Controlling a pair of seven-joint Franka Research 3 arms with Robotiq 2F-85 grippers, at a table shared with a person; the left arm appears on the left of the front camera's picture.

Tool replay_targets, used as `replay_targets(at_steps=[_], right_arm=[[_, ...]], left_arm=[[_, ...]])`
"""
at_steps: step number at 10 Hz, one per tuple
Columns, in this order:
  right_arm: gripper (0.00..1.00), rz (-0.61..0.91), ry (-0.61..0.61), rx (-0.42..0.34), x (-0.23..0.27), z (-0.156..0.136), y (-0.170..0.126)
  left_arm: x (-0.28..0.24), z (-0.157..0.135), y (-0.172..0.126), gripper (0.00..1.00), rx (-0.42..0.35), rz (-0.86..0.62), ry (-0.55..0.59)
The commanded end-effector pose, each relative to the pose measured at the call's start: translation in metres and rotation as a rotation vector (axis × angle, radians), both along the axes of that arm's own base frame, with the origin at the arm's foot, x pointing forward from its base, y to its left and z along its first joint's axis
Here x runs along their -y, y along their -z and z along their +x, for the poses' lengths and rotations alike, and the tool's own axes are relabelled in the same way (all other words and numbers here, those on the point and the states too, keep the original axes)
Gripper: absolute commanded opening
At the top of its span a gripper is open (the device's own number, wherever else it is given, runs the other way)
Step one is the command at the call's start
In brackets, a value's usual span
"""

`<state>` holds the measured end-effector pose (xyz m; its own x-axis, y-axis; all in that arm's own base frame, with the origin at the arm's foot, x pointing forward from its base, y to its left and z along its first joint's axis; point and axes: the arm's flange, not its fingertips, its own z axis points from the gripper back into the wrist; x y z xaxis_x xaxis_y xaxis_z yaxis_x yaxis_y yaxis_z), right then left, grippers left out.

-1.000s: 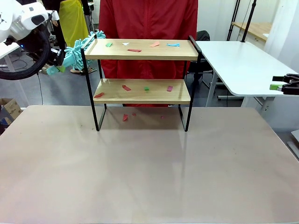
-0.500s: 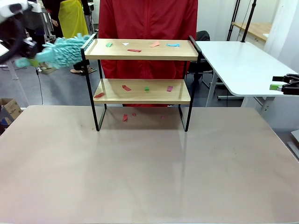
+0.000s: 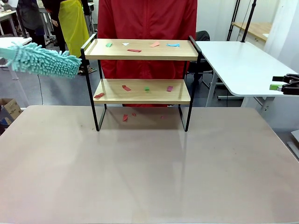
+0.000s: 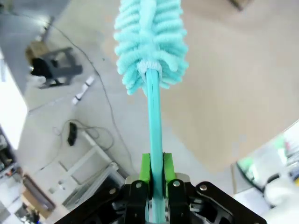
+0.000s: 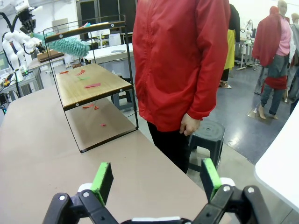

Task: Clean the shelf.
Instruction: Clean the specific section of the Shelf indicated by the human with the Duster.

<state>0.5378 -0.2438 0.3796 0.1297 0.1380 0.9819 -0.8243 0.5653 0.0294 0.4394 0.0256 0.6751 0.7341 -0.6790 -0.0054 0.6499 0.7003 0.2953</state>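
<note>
The shelf (image 3: 140, 49) stands at the far middle of the beige table, two wooden boards in a black frame. Small coloured paper scraps (image 3: 134, 50) lie on the top board, on the lower board (image 3: 140, 92) and on the table beneath. A teal fluffy duster (image 3: 42, 60) hangs level, left of the shelf, its tip near the left post. In the left wrist view my left gripper (image 4: 156, 163) is shut on the duster's teal handle (image 4: 153, 116). My right gripper (image 5: 156, 179) stands open and empty, far right of the shelf (image 5: 88, 84).
A person in a red jacket (image 3: 147, 18) stands right behind the shelf. A white table (image 3: 238, 65) sits at the right, with my right gripper (image 3: 284, 85) by its near edge. The beige table (image 3: 140, 177) has bare room in front. A stool (image 5: 205, 135) stands by the person's legs.
The duster has swung away from the shelf's top left corner, to the left, now lying level. My left arm has gone out of the front picture. The right gripper is still.
</note>
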Motion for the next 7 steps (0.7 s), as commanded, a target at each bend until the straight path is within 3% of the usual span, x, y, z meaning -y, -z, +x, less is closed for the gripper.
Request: replay_targets(at_steps=[1, 2, 4, 7], right_arm=[[1.00, -0.002, 0.016, -0.012, -0.003, 0.001, -0.009], [1.00, -0.002, 0.016, -0.012, -0.003, 0.001, -0.009], [1.00, -0.002, 0.016, -0.012, -0.003, 0.001, -0.009], [1.00, -0.002, 0.016, -0.012, -0.003, 0.001, -0.009]], left_arm=[[-0.010, -0.025, -0.006, 0.13, -0.105, 0.159, 0.214], [-0.012, -0.038, -0.001, 0.13, -0.172, 0.230, 0.275], [-0.005, -0.066, 0.008, 0.13, -0.280, 0.225, 0.544], [0.027, -0.093, 0.030, 0.13, -0.416, 0.200, 0.748]])
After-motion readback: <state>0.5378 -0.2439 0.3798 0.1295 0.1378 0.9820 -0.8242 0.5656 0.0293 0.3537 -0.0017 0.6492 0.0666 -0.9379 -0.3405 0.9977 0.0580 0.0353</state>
